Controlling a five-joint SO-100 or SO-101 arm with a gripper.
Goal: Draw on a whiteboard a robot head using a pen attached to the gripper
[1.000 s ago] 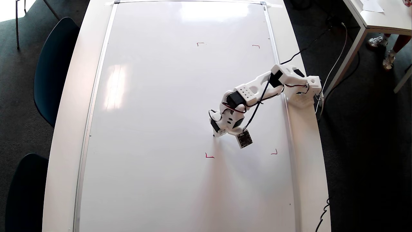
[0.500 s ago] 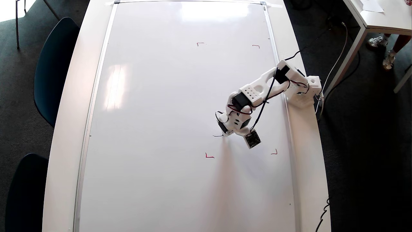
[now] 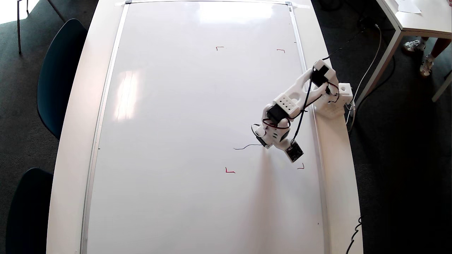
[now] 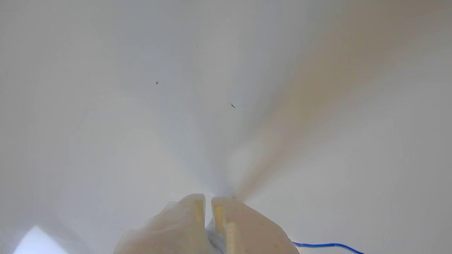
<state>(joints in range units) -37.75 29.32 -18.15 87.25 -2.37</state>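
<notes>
1. Gripper (image 4: 208,203) is seen at the bottom edge of the wrist view, its two pale fingers (image 4: 192,218) nearly together with only a thin slit between; something pale is wedged in that slit, judged to be the pen, so the gripper is taken as clamped on it.
2. Pen is not clearly made out in either view; its tip is hidden under the gripper (image 3: 264,144) in the overhead view, presumably touching the board where the line ends.
3. Handling, judged: pen is light, slim and stiff, best held along its shaft between the fingers; a felt tip is likely crushed by heavy downward force, and a loose clamp would let it tilt or slip.
4. Blue stroke (image 4: 328,245) is seen trailing off at the lower right of the wrist view, just beside the fingers.
5. Whiteboard (image 3: 169,106) is seen lying flat on the table (image 3: 76,116), glossy, hard and slick, with a thin silver frame; little friction is expected, so wobble shows up in the line.
6. Robot head (image 3: 247,146) is barely begun: only one thin, dark, slightly wavy, roughly horizontal line is drawn, running from the left to the gripper.
7. Line sits inside the four red corner marks (image 3: 229,171), near the lower pair and well apart from the upper pair.
8. Arm base (image 3: 332,106) is noted at the board's right edge in the overhead view; dark chairs (image 3: 58,74) stand farther off at left.
</notes>
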